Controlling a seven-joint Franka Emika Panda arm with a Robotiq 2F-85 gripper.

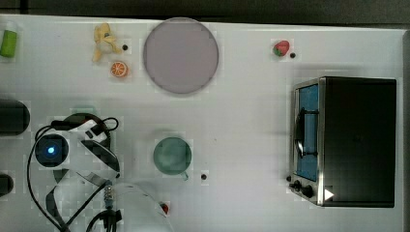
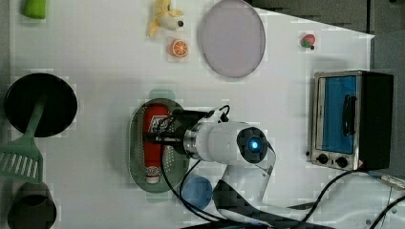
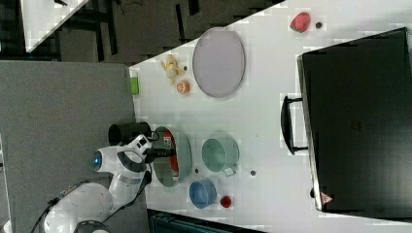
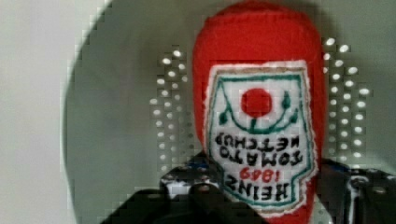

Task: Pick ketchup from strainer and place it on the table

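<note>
Gripping the slim red soft ketchup bottle with the white stitched label (image 2: pixel 155 138), which is lying flat in the pale green oval perforated plastic strainer (image 2: pixel 136 152), white cap toward the desk edge nearest the arm's base in the left view. The strainer is sitting on the white dotted desk (image 2: pixel 95 95), near the end opposite the steel toaster oven (image 2: pixel 351 119), with the black round pan (image 2: pixel 40 105) on the left view's left and the blue bowl (image 2: pixel 197 191) just beside its cap end.

The fingers (image 2: pixel 160 138) are sitting over the bottle's mid-body, straddling it across its width; in the wrist view the dark finger parts are flanking the label on both sides. They are already pinching the bottle.

My read for doing this step well:
- keep the grasp centred on the label, across the short axis, so the bottle is not pivoting on lift
- the body looks soft, so squeeze until it is seated, not crushed
- lift straight up clear of the strainer wall before translating
- the bare desk between the strainer and the round teal cup (image 1: pixel 172 155) looks like the easiest drop spot
</note>
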